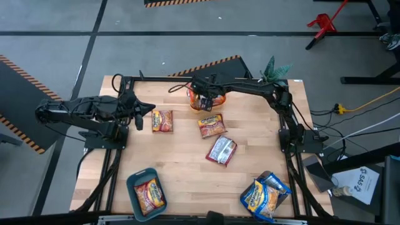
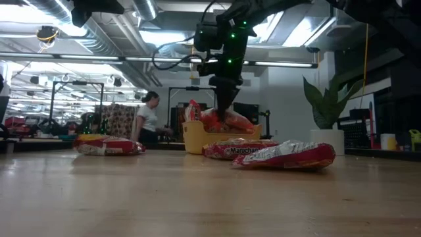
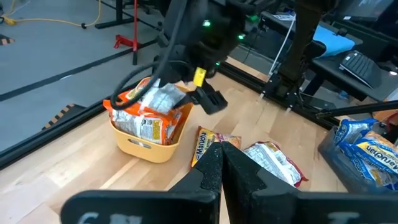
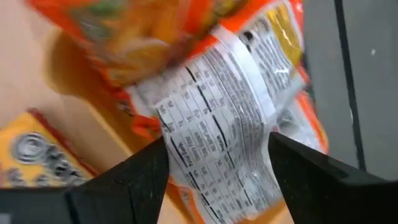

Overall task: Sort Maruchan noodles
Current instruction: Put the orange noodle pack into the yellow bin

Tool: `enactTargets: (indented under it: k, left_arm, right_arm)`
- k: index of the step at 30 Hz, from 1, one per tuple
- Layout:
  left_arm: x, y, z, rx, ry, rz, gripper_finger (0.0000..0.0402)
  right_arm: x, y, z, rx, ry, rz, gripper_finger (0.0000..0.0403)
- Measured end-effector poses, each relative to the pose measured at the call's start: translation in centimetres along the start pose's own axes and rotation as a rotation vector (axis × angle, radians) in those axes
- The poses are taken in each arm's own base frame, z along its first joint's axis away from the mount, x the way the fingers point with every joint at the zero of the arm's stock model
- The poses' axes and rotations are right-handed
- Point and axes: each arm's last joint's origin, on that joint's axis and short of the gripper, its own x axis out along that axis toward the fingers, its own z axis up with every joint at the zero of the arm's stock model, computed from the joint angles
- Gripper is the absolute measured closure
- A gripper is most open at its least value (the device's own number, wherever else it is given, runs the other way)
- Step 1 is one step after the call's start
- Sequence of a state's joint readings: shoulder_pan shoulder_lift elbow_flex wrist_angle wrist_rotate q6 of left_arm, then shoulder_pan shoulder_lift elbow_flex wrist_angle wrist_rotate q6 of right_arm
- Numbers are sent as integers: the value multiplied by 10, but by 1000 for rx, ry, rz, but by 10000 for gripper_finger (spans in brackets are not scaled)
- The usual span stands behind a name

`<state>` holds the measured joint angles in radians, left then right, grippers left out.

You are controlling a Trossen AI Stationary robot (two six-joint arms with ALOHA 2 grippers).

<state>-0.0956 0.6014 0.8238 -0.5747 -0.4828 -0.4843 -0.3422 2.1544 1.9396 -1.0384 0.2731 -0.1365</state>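
Three bins sit on the wooden surface [image 1: 187,169]. At the near left, a teal bin [image 1: 133,185] holds one red-and-yellow packet [image 1: 149,195] lying flat. At the far middle, a yellow bin [image 1: 199,104] is heaped with orange packets [image 3: 144,112], at least two, one turned with its silver nutrition panel up; the exact number in the pile cannot be told. At the near right, a grey bin [image 1: 277,185] holds blue-white packets [image 1: 262,197], two or three, overlapping and spilling over its edge.

Three packets lie loose on the surface between the bins: one red-yellow packet [image 1: 162,120] left of centre, a second [image 1: 212,125] just in front of the yellow bin, and a red-silver one [image 1: 221,150] nearer still, back side up. None of the three touches another.

The left hand [image 1: 139,117] hangs at the left edge of the surface beside the first loose packet, its fingers [image 3: 208,174] pressed together on nothing. The right hand [image 1: 204,99] hovers directly over the yellow bin, fingers [image 4: 134,180] spread wide to either side of the silver-backed packet on the heap, not gripping it.
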Motion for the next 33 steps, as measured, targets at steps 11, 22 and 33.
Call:
enactTargets:
  k: [11,22,33]
  left_arm:
    - [0,2,-4,20,35,17,401]
    - [0,2,-4,19,34,18,401]
    - [0,3,-3,15,12,51,401]
  right_arm:
    - [-21,-16,-8,29,-31,200,148]
    - [-62,-38,-3,211,-361,260,155]
    - [-17,-19,-54,571,-709,139,210]
